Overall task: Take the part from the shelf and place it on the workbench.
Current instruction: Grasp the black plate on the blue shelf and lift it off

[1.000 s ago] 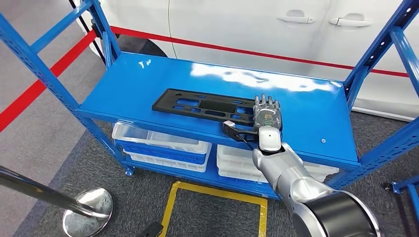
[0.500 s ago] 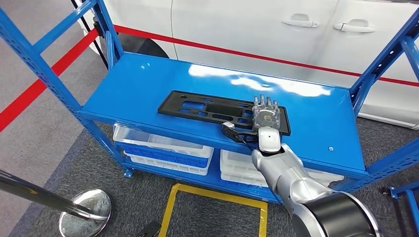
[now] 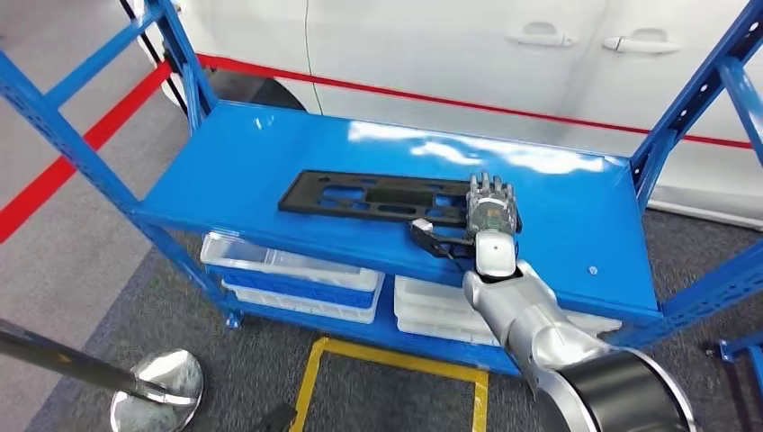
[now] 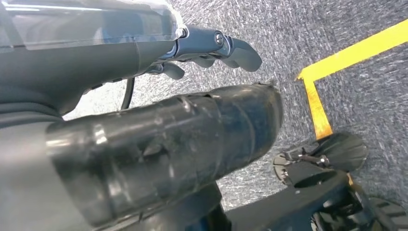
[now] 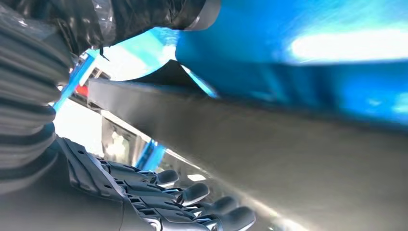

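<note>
- Part [image 3: 378, 199]: a long, flat black panel with cut-out slots, lying on the blue shelf [image 3: 270, 153] near its front edge, its right end under the right hand [image 3: 490, 216].
- Handling, as a judgement: it looks like thin moulded plastic, light and fairly stiff. Being so long, it would likely droop or swing if lifted by one end alone. The smooth face may be slippery, and the thin webs between the slots look like the weakest places.
- Where to hold: the solid rim at the right end, or further in toward the middle for better balance.
- Right hand: lies over the part's right end with fingers [image 5: 192, 192] stretched along it; the wrist view shows the dark panel beside them. It is not gripped.
- Left hand [image 4: 211, 48]: hangs over the grey floor, fingers nearly straight, holding nothing.
</note>
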Robot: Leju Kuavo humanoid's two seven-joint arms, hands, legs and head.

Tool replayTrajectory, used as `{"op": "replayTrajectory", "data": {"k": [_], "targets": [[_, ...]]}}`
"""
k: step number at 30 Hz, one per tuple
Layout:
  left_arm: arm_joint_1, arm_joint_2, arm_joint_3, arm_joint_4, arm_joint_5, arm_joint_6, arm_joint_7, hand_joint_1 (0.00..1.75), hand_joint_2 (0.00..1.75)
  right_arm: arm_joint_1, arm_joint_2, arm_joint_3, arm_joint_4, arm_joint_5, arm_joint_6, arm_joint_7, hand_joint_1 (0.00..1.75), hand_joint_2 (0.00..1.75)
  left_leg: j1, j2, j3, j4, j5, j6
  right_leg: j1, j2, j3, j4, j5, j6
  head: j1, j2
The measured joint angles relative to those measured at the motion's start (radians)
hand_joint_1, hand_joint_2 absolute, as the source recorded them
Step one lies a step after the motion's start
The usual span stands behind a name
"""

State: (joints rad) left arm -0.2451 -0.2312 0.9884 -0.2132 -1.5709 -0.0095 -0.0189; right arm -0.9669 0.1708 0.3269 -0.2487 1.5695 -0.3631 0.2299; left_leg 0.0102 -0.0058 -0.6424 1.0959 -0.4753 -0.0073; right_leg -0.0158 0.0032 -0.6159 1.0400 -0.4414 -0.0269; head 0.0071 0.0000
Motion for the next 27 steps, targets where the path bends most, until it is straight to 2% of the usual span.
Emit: {"op": "replayTrajectory", "data": {"k": [2, 3, 4, 5, 7, 8, 9, 10, 13, 14, 15, 17, 18, 19, 20, 22, 23, 24, 25, 27], "targets": [[0.001, 0.000, 0.000, 0.000, 0.000, -0.003, -0.001, 0.00, 0.00, 0.001, 0.000, 0.000, 0.000, 0.000, -0.001, 0.000, 0.00, 1.75, 0.003, 0.001, -0.064, 0.131, -0.054, -0.008, 0.001, 0.001, 0.002, -0.001, -0.009, -0.007, 0.000, 0.000], [0.003, 0.000, 0.000, 0.000, 0.000, -0.004, -0.002, 0.00, 0.00, 0.002, 0.000, 0.000, 0.000, 0.000, -0.001, 0.000, 0.00, 1.75, 0.004, 0.001, -0.091, 0.181, -0.064, -0.010, 0.001, 0.001, 0.005, 0.000, -0.011, -0.008, 0.000, 0.000], [0.005, 0.000, 0.000, 0.000, 0.000, -0.004, -0.003, 0.00, 0.00, 0.004, 0.000, 0.000, 0.000, 0.000, -0.002, 0.000, 0.00, 1.75, 0.004, 0.001, -0.106, 0.204, -0.060, -0.011, 0.002, 0.001, 0.008, 0.001, -0.014, -0.008, 0.000, 0.000], [0.006, 0.000, 0.000, 0.000, 0.000, -0.003, -0.004, 0.00, 0.00, 0.004, 0.000, 0.000, 0.000, 0.000, -0.003, 0.000, 0.00, 1.75, 0.004, 0.001, -0.100, 0.183, -0.035, -0.009, 0.002, 0.001, 0.013, 0.003, -0.015, -0.007, 0.000, 0.000], [0.006, 0.000, 0.000, 0.000, 0.001, 0.002, -0.005, 0.00, 0.00, 0.005, 0.000, -0.001, 0.000, 0.000, -0.005, 0.000, 0.00, 1.75, 0.002, 0.001, -0.045, 0.057, 0.037, -0.001, 0.002, 0.002, 0.023, 0.004, -0.020, -0.003, 0.000, 0.000], [0.005, 0.000, 0.000, 0.000, 0.001, 0.005, -0.005, 0.00, 0.00, 0.005, 0.000, -0.002, 0.000, 0.000, -0.006, 0.000, 0.00, 1.75, 0.000, 0.000, -0.016, -0.006, 0.061, 0.004, 0.004, 0.002, 0.026, 0.004, -0.022, 0.001, 0.000, 0.000], [0.003, 0.000, 0.000, 0.000, 0.001, 0.008, -0.004, 0.00, 0.00, 0.005, 0.000, -0.003, 0.000, -0.001, -0.007, -0.001, 0.00, 1.75, -0.003, 0.000, 0.002, -0.047, 0.072, 0.009, 0.004, 0.003, 0.026, 0.003, -0.024, 0.005, 0.000, 0.000], [0.002, 0.000, 0.000, 0.000, 0.000, 0.010, -0.004, 0.00, 0.00, 0.005, 0.000, -0.005, 0.000, -0.001, -0.007, -0.001, 0.00, 1.75, -0.007, 0.000, 0.010, -0.065, 0.069, 0.013, 0.005, 0.004, 0.025, 0.002, -0.024, 0.009, 0.000, 0.000], [0.002, 0.000, 0.000, 0.000, 0.000, 0.011, -0.002, 0.00, 0.00, 0.005, 0.000, -0.008, -0.001, -0.002, -0.009, -0.001, 0.00, 1.75, -0.004, 0.001, 0.020, -0.084, 0.068, 0.027, 0.006, 0.003, 0.024, 0.001, -0.031, 0.026, 0.000, 0.000], [0.001, 0.000, 0.000, 0.000, 0.000, 0.011, -0.003, 0.00, 0.00, 0.004, 0.000, -0.009, -0.002, -0.003, -0.010, -0.001, 0.00, 1.75, -0.001, 0.001, 0.025, -0.092, 0.070, 0.034, 0.007, 0.002, 0.018, 0.019, -0.044, 0.030, 0.001, 0.000], [0.000, -0.001, 0.000, 0.000, 0.000, 0.011, -0.003, 0.00, 0.00, 0.005, -0.001, -0.012, -0.002, -0.005, -0.010, -0.002, 0.00, 1.75, 0.001, 0.002, 0.031, -0.098, 0.071, 0.040, 0.007, 0.001, -0.001, 0.059, -0.066, 0.033, 0.002, 0.000], [-0.001, -0.001, 0.000, 0.000, 0.000, 0.012, -0.001, 0.00, 0.00, 0.009, -0.001, -0.022, -0.001, -0.014, -0.012, -0.004, 0.88, 1.75, 0.000, 0.003, 0.033, -0.099, 0.068, 0.047, 0.005, 0.001, -0.067, 0.186, -0.121, 0.035, 0.002, 0.000], [-0.001, -0.001, 0.000, 0.000, 0.000, 0.012, 0.000, 0.00, 0.00, 0.013, -0.001, -0.028, -0.001, -0.020, -0.012, -0.006, 1.31, 1.75, -0.001, 0.003, 0.034, -0.098, 0.066, 0.049, 0.004, 0.001, -0.101, 0.244, -0.137, 0.037, 0.002, 0.000], [0.000, -0.001, 0.000, 0.000, 0.000, 0.013, 0.000, 0.00, 0.00, 0.017, -0.001, -0.036, 0.000, -0.029, -0.013, -0.009, 1.75, 1.75, -0.001, 0.002, 0.034, -0.096, 0.064, 0.050, 0.002, 0.001, -0.120, 0.270, -0.134, 0.038, 0.002, 0.000], [0.000, -0.001, 0.000, 0.000, 0.000, 0.014, 0.001, 0.00, 0.00, 0.020, -0.001, -0.045, 0.000, -0.038, -0.014, -0.013, 1.75, 1.75, -0.001, 0.001, 0.035, -0.092, 0.061, 0.049, 0.001, 0.000, -0.121, 0.258, -0.111, 0.039, 0.002, 0.000], [0.000, -0.001, -0.001, 0.000, 0.000, 0.015, 0.001, 0.00, 0.00, 0.020, -0.001, -0.065, 0.000, -0.054, -0.016, -0.022, 1.75, 1.75, 0.000, -0.001, 0.035, -0.080, 0.050, 0.043, -0.001, -0.001, -0.073, 0.138, -0.037, 0.037, 0.002, 0.000], [0.000, -0.001, -0.001, 0.000, 0.000, 0.015, 0.001, 0.00, 0.00, 0.019, -0.001, -0.074, 0.000, -0.059, -0.015, -0.025, 1.75, 1.75, -0.002, -0.002, 0.033, -0.071, 0.044, 0.038, 0.001, -0.002, -0.045, 0.077, -0.013, 0.034, 0.002, 0.000], [-0.001, -0.001, -0.001, 0.000, 0.000, 0.015, 0.001, 0.00, 0.00, 0.019, -0.001, -0.082, 0.000, -0.061, -0.014, -0.028, 1.75, 1.75, -0.003, -0.002, 0.031, -0.065, 0.040, 0.033, 0.002, -0.002, -0.027, 0.036, -0.001, 0.031, 0.002, 0.000], [-0.001, -0.001, -0.001, 0.000, 0.000, 0.015, 0.001, 0.00, 0.00, 0.018, 0.000, -0.087, 0.000, -0.062, -0.014, -0.030, 1.75, 1.75, -0.005, -0.002, 0.028, -0.062, 0.037, 0.028, 0.004, -0.001, -0.019, 0.019, -0.001, 0.028, 0.001, 0.000], [-0.002, -0.001, -0.001, 0.000, 0.000, 0.017, 0.001, 0.00, 0.00, 0.015, 0.001, -0.096, -0.001, -0.063, -0.012, -0.033, 1.75, 1.75, -0.005, -0.002, 0.029, -0.063, 0.036, 0.018, 0.005, 0.001, -0.016, 0.016, -0.002, 0.020, 0.000, 0.000]]}}
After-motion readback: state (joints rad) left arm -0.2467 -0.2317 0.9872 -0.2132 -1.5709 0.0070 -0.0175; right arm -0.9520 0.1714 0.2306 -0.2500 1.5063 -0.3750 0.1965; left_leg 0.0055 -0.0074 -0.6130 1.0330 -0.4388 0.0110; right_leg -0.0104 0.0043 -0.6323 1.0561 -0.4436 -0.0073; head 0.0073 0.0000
